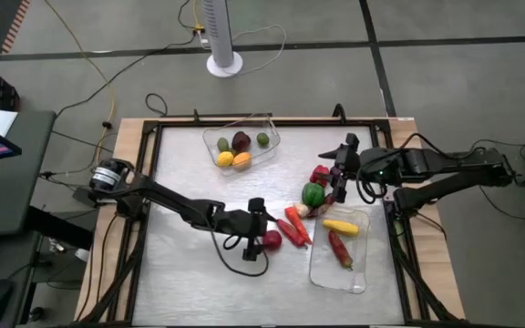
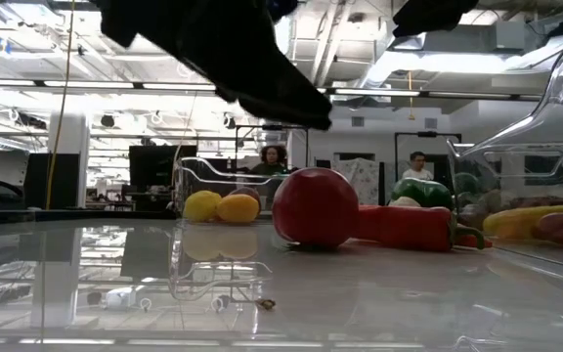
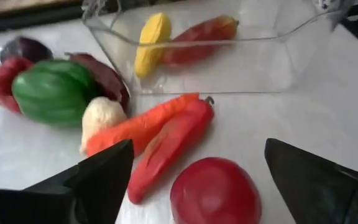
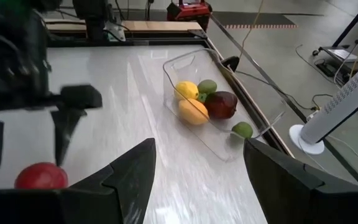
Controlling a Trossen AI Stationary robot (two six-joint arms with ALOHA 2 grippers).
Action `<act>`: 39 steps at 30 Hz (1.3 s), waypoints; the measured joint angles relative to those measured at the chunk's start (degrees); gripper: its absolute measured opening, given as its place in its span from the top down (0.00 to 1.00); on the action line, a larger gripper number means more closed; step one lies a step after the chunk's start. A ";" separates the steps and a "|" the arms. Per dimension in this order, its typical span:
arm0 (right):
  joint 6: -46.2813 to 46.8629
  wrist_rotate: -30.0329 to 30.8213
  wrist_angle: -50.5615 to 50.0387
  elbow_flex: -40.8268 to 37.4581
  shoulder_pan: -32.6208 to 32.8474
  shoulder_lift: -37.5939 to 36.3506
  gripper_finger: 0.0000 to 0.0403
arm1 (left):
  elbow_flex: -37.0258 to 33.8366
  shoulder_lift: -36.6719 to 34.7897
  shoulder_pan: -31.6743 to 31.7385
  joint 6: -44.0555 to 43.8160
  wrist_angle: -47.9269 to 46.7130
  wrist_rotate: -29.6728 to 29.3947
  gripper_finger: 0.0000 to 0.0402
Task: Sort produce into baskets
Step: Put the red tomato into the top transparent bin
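Note:
My left gripper (image 1: 264,226) is open well above the table, its fingers (image 3: 104,177) still higher than a round red fruit (image 3: 215,193) without touching it; the fruit rests on the table (image 1: 272,240). Beyond it lie a long red pepper (image 3: 166,146), a carrot (image 3: 142,124), a white piece (image 3: 101,118) and a green pepper (image 3: 53,90). My right gripper (image 1: 334,171) is open and empty, raised over the pile's far end. One clear basket (image 1: 241,144) at the far side holds several round fruits. The other (image 1: 340,264) holds a yellow piece and a red pepper.
The produce pile (image 1: 306,205) lies between both grippers, close to the right basket's left wall. The table has a raised dark frame (image 1: 153,182) along its edges. Bare tabletop lies at the near left (image 1: 190,273). People sit in the room behind (image 2: 274,158).

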 joint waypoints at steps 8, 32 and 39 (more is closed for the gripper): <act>-0.46 -0.04 -0.04 0.00 0.00 -0.54 0.33 | 0.04 7.13 1.58 -1.54 2.77 2.52 0.10; -0.86 0.21 -0.23 0.02 0.12 -0.80 0.33 | 0.04 2.67 5.94 0.03 -1.38 3.30 0.29; -0.71 0.87 -0.41 0.09 0.20 -1.36 0.33 | 0.06 -10.23 12.06 7.78 -8.61 -12.36 0.29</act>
